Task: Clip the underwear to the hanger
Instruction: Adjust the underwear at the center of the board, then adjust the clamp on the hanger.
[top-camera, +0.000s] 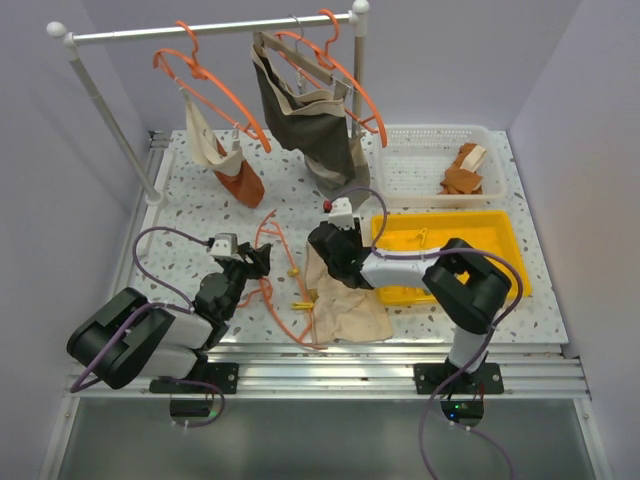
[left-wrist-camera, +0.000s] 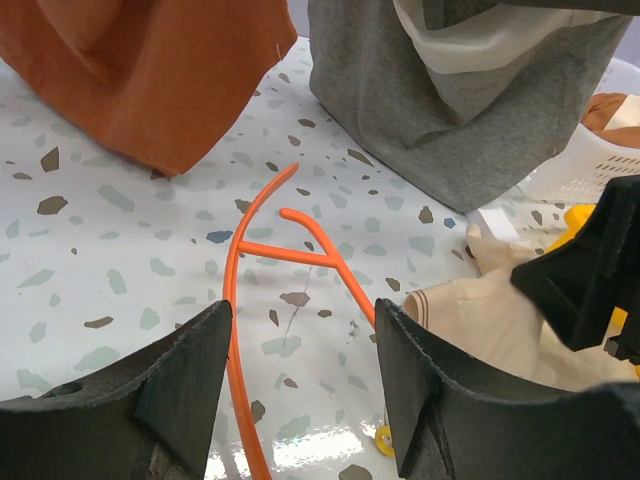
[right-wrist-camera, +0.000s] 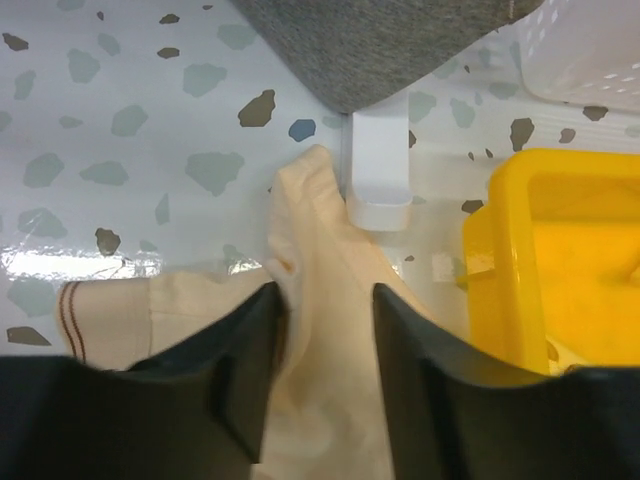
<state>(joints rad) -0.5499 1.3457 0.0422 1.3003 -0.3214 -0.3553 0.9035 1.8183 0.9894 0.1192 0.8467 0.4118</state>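
Observation:
The cream-beige underwear (top-camera: 345, 305) lies crumpled on the speckled table in front of the right arm. My right gripper (top-camera: 325, 250) stands over its far edge. In the right wrist view the right gripper (right-wrist-camera: 325, 330) is open, and a raised fold of the underwear (right-wrist-camera: 320, 250) sits between its fingers, brushing the left one. An orange hanger (top-camera: 270, 260) lies flat on the table just left of the cloth. My left gripper (left-wrist-camera: 305, 350) is open low over the hanger (left-wrist-camera: 300, 250), its fingers straddling two of the wire arms, with nothing held. The underwear (left-wrist-camera: 490, 320) shows at the right of that view.
A yellow bin (top-camera: 500, 235) stands right of the cloth, with a white basket (top-camera: 430, 140) holding a rust cloth behind it. On the rack (top-camera: 200, 30) hang orange hangers, a dark grey garment (top-camera: 305, 110) and a rust-orange cloth (top-camera: 240, 180). Small yellow clips (top-camera: 300, 300) lie by the hanger.

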